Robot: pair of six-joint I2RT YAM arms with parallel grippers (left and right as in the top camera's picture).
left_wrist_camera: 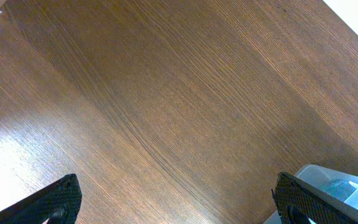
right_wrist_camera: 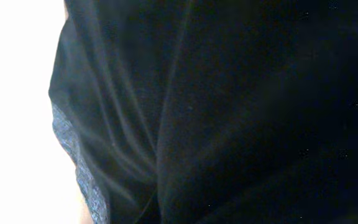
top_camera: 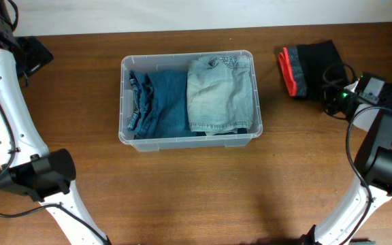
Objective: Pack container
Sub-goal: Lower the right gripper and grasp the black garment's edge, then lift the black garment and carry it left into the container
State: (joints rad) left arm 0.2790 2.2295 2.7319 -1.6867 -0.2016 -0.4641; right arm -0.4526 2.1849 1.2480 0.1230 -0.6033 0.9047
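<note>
The clear plastic container (top_camera: 124,102) stands at the table's middle. It holds folded dark blue jeans (top_camera: 160,102) on the left and a light denim garment (top_camera: 220,92) on the right. Its corner shows in the left wrist view (left_wrist_camera: 353,186). My left gripper (left_wrist_camera: 176,199) is open and empty over bare wood at the far left (top_camera: 36,54). A black garment with red trim (top_camera: 312,64) lies at the back right. My right gripper (top_camera: 333,95) is at its right edge. Black cloth (right_wrist_camera: 229,112) fills the right wrist view, so the fingers are hidden.
The wooden table (top_camera: 196,197) runs to a pale wall at the back. Both arms come in from the front edge, with cables beside the right arm (top_camera: 352,136).
</note>
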